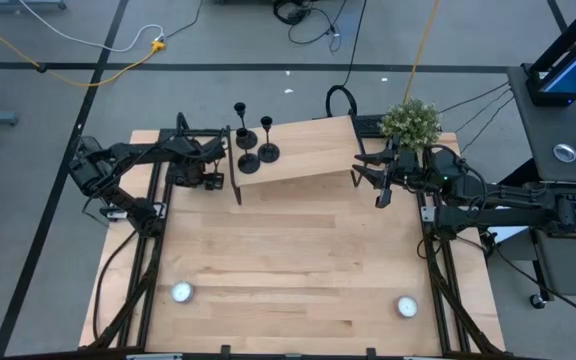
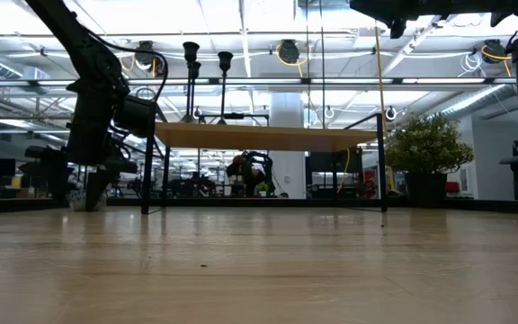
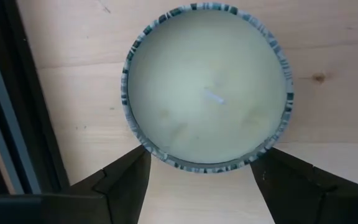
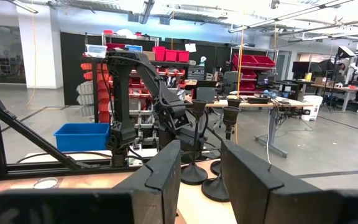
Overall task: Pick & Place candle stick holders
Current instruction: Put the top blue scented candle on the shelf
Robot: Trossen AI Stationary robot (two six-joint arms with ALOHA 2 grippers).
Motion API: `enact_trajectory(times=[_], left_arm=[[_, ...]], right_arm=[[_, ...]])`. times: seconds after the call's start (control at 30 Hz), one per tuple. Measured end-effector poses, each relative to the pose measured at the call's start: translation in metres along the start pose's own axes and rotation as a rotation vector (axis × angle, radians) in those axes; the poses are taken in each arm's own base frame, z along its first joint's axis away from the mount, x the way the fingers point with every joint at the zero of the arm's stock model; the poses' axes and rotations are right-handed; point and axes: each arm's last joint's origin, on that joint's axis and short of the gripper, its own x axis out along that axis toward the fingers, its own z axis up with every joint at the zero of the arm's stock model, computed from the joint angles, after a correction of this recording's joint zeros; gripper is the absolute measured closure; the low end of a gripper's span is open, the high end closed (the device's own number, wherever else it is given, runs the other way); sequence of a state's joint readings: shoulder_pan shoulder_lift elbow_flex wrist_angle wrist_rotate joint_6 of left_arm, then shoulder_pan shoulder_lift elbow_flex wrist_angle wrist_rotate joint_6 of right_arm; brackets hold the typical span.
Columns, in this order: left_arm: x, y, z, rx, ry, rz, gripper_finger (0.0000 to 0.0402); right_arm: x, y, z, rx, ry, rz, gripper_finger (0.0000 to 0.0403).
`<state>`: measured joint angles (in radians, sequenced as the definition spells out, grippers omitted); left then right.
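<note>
1. The left end effector (image 3: 201, 186) stood closed on a round candle (image 3: 207, 87) in a patterned tin on the bench (image 1: 288, 270), one finger (image 3: 120, 180) at each side of the tin's near edge. In the overhead view it sat just left of the raised wooden shelf (image 1: 298, 150).
2. The right end effector (image 4: 197, 180) hung at the shelf's right end beside a small potted plant (image 1: 410, 122), fingers narrowly apart and empty.
3. The three candle stick holders (image 1: 253, 140) stood upright in a close cluster at the shelf's left end; from above, whether all rest on the shelf could not be told.
4. Each was black, with a flat round base, a thin stem and a small cup on top.
5. They were probably light, stiff metal, smooth and tall for their footing, so easily tipped. The best hold looked to be across the stem, low near the base.
6. Standing so close, one could be knocked while its neighbour was taken.
</note>
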<state>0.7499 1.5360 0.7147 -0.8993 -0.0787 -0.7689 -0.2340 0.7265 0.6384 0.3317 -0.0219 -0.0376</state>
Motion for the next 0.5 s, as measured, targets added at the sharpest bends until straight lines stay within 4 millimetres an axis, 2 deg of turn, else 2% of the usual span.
enact_trajectory(times=[0.5], left_arm=[[-0.0002,0.0009,0.0003,0.001,-0.016,0.022,0.0122]], right_arm=[[0.0001,0.0000,-0.0001,0.025,0.001,0.000,0.0298]])
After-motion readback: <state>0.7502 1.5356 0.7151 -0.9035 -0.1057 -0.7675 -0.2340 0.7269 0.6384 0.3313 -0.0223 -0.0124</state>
